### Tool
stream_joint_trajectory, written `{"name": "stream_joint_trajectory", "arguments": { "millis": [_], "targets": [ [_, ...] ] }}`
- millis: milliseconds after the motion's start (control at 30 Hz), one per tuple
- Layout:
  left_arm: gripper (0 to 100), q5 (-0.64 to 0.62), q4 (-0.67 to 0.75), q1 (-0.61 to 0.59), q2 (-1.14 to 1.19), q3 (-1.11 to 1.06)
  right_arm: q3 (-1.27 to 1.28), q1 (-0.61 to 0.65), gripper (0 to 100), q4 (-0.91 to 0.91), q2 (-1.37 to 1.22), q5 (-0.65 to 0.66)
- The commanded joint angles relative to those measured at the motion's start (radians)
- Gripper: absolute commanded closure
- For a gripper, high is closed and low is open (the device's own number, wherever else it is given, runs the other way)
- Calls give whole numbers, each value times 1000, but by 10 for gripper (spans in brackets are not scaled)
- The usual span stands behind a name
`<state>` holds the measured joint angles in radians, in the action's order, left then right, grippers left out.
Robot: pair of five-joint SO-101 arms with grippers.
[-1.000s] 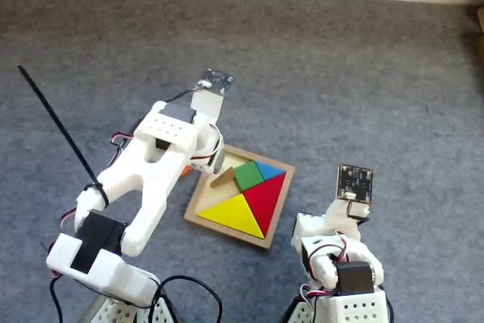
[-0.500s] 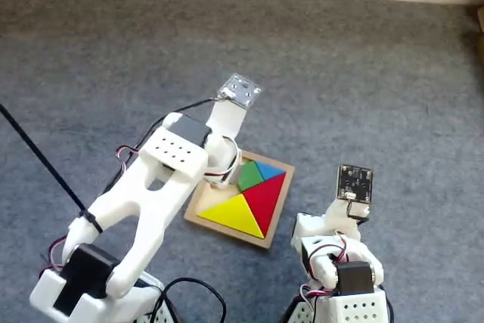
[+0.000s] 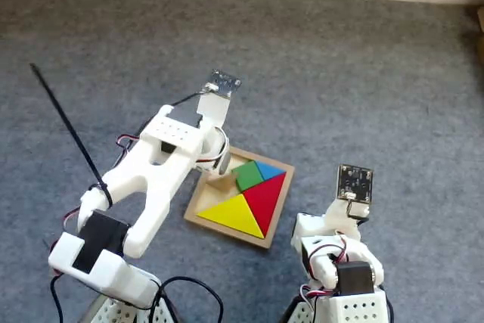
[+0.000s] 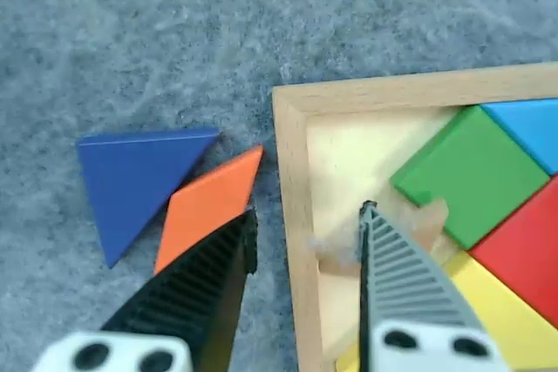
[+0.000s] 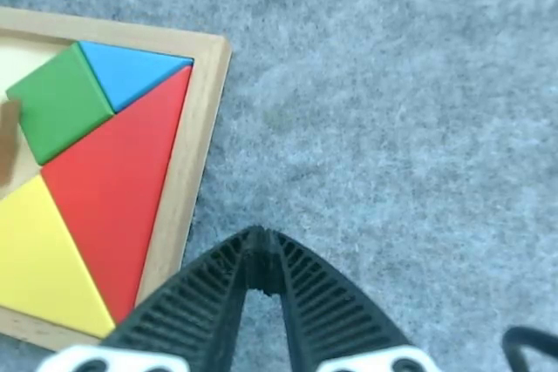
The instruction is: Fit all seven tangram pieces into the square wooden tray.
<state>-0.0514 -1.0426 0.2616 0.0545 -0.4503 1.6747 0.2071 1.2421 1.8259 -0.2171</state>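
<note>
The square wooden tray (image 3: 281,206) lies between the arms and holds a yellow triangle (image 3: 231,213), a red triangle (image 3: 265,196), a green square (image 3: 247,175), a light blue triangle (image 3: 268,169) and a plain wooden piece (image 3: 221,181). My left gripper (image 4: 308,215) is open and straddles the tray's rim (image 4: 375,91); its grey finger (image 4: 392,276) hangs over the wooden piece (image 4: 423,222). On the carpet just outside lie a dark blue triangle (image 4: 131,172) and an orange parallelogram (image 4: 209,206). My right gripper (image 5: 260,246) is shut, low over the carpet beside the tray (image 5: 187,180).
Grey carpet surrounds the tray on all sides. A black cable tie (image 3: 64,122) sticks up from the left arm (image 3: 170,149). The right arm (image 3: 336,262) stays folded near the front edge, right of the tray.
Half a second ago the left arm was farther right over the tray; it has since moved back to the tray's left corner. The right arm has not moved.
</note>
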Motion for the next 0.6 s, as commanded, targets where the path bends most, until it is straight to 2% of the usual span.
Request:
{"name": "stream_joint_trajectory", "arguments": {
  "millis": [0,267,567],
  "targets": [
    [809,-5,-54,-10,-21,77,153,10,992,8,21,-9],
    [810,-6,-60,-18,-145,12,153,10,992,8,21,-9],
    [810,-3,-11,15,-156,-134,153,10,992,8,21,-9]
  ]
}}
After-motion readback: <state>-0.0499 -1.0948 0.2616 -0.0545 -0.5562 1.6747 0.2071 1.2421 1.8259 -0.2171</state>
